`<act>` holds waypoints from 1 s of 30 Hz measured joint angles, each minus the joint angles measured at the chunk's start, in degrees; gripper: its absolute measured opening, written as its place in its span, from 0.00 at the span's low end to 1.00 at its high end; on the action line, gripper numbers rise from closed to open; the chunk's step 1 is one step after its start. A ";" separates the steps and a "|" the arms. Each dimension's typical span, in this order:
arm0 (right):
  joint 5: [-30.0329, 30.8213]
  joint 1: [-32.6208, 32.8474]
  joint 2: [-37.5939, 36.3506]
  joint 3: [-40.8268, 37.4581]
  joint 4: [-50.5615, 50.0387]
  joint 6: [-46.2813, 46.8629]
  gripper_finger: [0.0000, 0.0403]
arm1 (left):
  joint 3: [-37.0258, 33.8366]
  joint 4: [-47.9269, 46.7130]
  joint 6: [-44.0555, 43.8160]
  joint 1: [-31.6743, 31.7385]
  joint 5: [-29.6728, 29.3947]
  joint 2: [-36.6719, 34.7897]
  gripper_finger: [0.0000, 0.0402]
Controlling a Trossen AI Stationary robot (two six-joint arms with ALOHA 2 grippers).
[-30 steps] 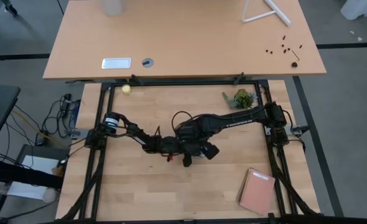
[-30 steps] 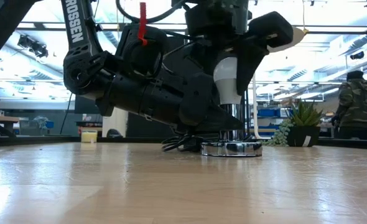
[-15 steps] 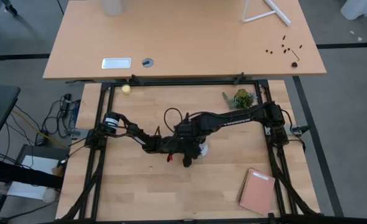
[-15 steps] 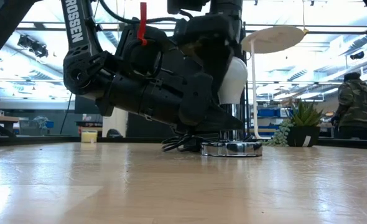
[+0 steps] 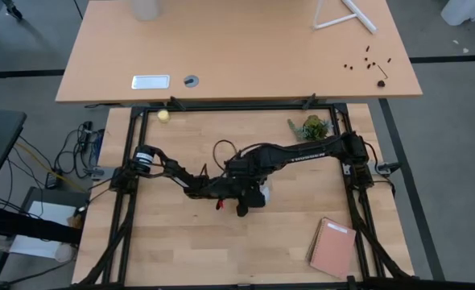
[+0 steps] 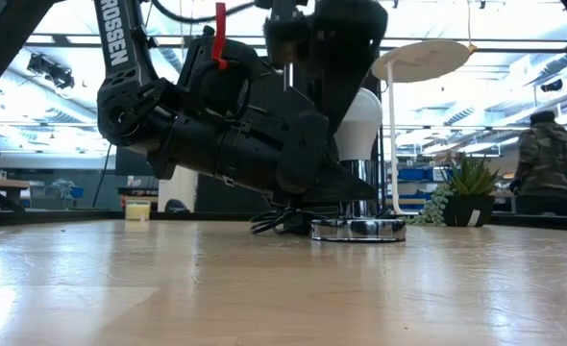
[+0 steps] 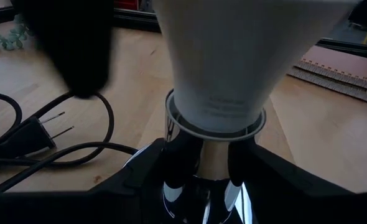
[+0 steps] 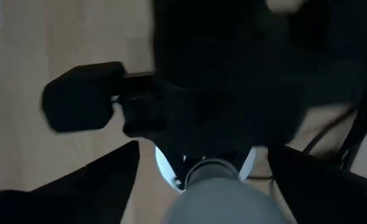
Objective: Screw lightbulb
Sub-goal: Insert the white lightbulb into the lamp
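Observation:
The white lightbulb (image 6: 360, 125) stands upright with its base in the silver socket's stem (image 7: 203, 134). The socket's round disc (image 6: 357, 229) rests flat on the table. My left gripper (image 7: 203, 163) reaches in level from the table's left and is shut on the socket. My right gripper (image 8: 203, 149) hangs over the lightbulb (image 8: 227, 199), pointing down. It is open, with a finger on either side of the bulb's top, touching nothing. From above, the arms hide most of the bulb (image 5: 263, 190). My left gripper pinches the socket's upright silver stem (image 7: 202, 155) between its two fingers (image 7: 174, 155), just below the bulb. The fingers come in nearly level from the table's left. The socket stands upright, its disc on the table.
The socket's black cord and plug (image 7: 34, 134) lie on the table behind it. A small plant (image 5: 310, 127) stands at the far right. A pink notebook (image 5: 332, 247) lies near the front right. A yellowish ball (image 5: 164, 116) sits at the far left. A person (image 6: 543, 163) stands in the room beyond.
My right gripper has rolled about its downward line over the bulb, staying in place. Its fingers have opened and come off the bulb's sides. The bulb has stayed upright in the socket, and the left gripper has kept still.

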 joint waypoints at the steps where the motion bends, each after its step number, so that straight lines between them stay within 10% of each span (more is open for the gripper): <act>1: 0.02 0.11 0.00 0.52 -0.08 -3.13 0.92 | 0.00 0.00 0.00 0.00 0.00 0.00 0.47; 17: 4.16 0.96 -0.26 -0.18 -5.74 -57.12 0.93 | -0.02 -0.06 0.36 -0.04 -0.20 0.00 0.47; 30: 4.79 1.45 -0.22 -2.77 -4.84 -49.66 0.67 | 0.00 -0.30 0.26 0.00 -0.04 0.00 0.47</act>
